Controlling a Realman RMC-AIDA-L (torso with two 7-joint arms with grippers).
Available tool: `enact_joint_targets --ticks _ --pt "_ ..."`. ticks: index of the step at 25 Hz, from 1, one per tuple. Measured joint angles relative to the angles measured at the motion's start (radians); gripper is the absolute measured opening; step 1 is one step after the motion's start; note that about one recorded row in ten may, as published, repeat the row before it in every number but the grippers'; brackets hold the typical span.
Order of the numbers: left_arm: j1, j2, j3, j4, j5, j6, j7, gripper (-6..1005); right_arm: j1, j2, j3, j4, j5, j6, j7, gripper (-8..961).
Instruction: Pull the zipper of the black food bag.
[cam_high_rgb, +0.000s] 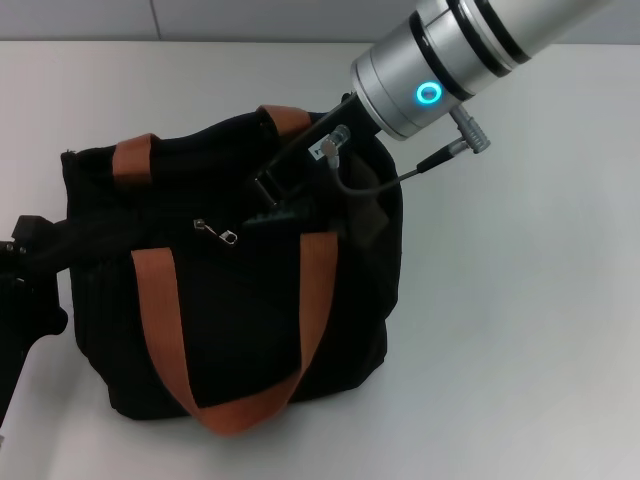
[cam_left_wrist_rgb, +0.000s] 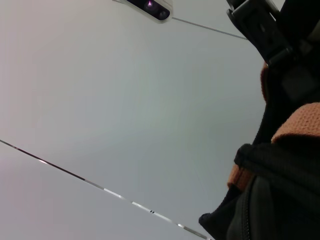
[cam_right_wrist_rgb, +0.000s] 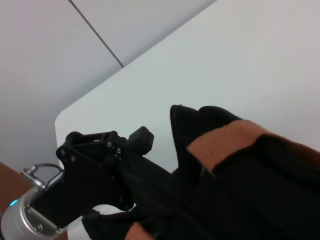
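My left gripper (cam_high_rgb: 40, 262) pinches the left end of the black food bag (cam_high_rgb: 230, 330), which stands on the white table (cam_high_rgb: 520, 300). The zipper (cam_high_rgb: 228, 237) lies on the bag's top, between the orange-brown handles (cam_high_rgb: 160, 330). My right gripper (cam_high_rgb: 275, 205) reaches down just beside it; I cannot tell how its fingers stand.

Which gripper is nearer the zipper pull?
Right. The right gripper sits on top of the black food bag, just beside the zipper. The left gripper is at the bag's far left end.
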Motion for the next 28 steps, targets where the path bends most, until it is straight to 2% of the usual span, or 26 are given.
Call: enact_joint_targets --ticks 15,22,26,28 --pt "-0.004 0.000 0.000 0.000 0.000 0.004 0.000 14 0.040 0.000 -0.061 0.055 0.012 0.026 -0.013 261" --pt "-0.005 0.000 0.000 0.000 0.000 0.006 0.000 14 0.042 0.000 -0.102 0.040 0.012 0.031 -0.032 112" --pt "-0.006 0.000 0.000 0.000 0.000 0.007 0.000 13 0.004 -0.004 -0.095 -0.013 0.013 0.038 -0.038 -1" --pt "-0.008 0.000 0.000 0.001 0.000 0.008 0.000 13 -0.027 -0.008 -0.088 -0.047 0.013 0.035 -0.037 -1"
